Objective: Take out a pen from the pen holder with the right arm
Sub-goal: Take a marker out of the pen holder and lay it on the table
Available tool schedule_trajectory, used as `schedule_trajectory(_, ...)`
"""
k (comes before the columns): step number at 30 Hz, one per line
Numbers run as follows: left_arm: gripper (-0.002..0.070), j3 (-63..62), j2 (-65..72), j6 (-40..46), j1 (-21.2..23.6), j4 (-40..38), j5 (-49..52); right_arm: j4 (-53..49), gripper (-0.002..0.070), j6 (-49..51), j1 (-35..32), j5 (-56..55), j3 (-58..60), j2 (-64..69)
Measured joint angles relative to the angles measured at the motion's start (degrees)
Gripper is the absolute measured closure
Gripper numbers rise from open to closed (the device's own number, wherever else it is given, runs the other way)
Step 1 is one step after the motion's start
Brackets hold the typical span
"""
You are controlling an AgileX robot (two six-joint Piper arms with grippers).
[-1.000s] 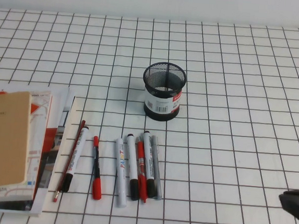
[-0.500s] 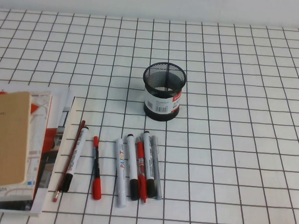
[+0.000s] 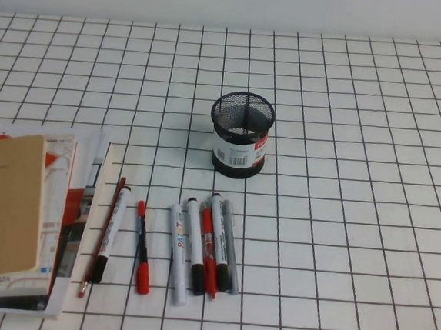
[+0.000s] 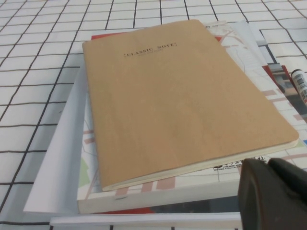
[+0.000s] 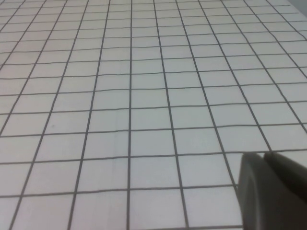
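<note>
Your left gripper hung just short of the tan notebook, which topped the paper stack at the left. Its fingers were pressed together with nothing in them. Right of that, the pens lay in a row on the gridded table: red, white, black-capped and grey. Just beyond them stood the pen holder, an upright black mesh cup with a white barcode label. Your right gripper sat over bare grid, outside the high view, clamped closed and holding nothing.
</note>
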Motion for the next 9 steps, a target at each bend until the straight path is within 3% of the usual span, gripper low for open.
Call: schedule_trajectory(9, 0.0679, 0.00, 0.00, 0.00, 0.00, 0.00, 0.00, 0.00, 0.0692, 0.00, 0.00, 0.50, 0.00, 0.00)
